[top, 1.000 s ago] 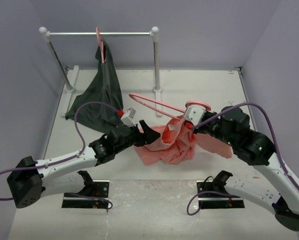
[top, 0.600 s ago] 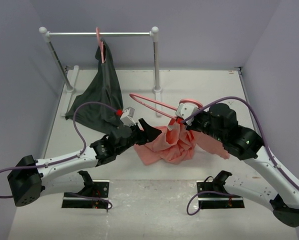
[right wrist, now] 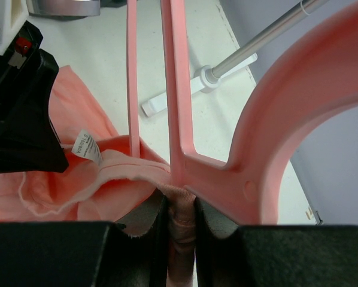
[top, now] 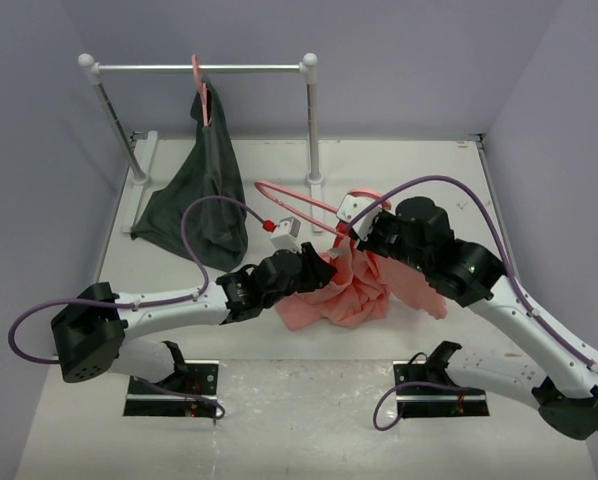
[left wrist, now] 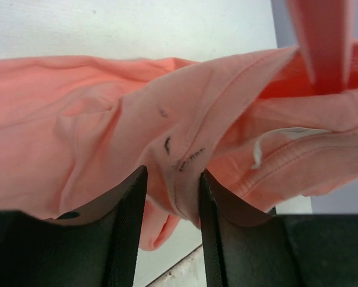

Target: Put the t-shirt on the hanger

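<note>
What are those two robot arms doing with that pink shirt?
They are trying to get the t-shirt onto the hanger. The right hand grips the pink hanger by its neck, right at the t-shirt's collar. The left hand is closing on a fold of the t-shirt. Most of the t-shirt lies bunched on the table, so it isn't hanging yet.

Top camera: high behind the table (top: 429,170), facing down and forward, far enough to give you everything. Your wrist cameras face forward, very close. All three share the shirt (top: 339,295) and the hanger (right wrist: 176,89).
</note>
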Robot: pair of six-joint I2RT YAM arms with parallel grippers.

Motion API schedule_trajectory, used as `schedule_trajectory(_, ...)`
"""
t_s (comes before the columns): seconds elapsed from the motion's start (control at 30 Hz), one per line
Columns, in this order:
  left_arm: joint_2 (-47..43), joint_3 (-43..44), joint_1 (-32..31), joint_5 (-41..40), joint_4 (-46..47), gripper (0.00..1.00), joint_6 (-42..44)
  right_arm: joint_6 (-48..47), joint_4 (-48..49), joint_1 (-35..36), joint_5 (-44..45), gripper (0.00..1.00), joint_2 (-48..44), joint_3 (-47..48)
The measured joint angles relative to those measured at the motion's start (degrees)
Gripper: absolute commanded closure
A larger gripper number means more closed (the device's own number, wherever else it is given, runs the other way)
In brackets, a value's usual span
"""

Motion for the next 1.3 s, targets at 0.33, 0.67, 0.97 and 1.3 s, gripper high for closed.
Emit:
schedule_trajectory(0.33,1.47,0.69,0.67,-3.81,-4.09,1.00,0.26,0.76,-0.17,0.00,-1.83,1.00,-0.65,1.53)
schedule_trajectory(0.67,-9.06,3.42,22.76,3.72,-11.99,1.00,4.57,-1.82,-4.28,0.07,-6.61,1.00,-9.89,-0.41)
schedule_trajectory(0.97,-12.65,16.79,29.02,6.35,-23.70,1.00,12.11,-2.07,-13.16,0.06,-4.99,1.00,-3.82,4.58)
schedule_trajectory(1.3,-14.64,24.99,29.02,9.10,-33.83,1.00,19.17,-1.49,-21.91,0.30,-0.14,1.00,4.49,11.38)
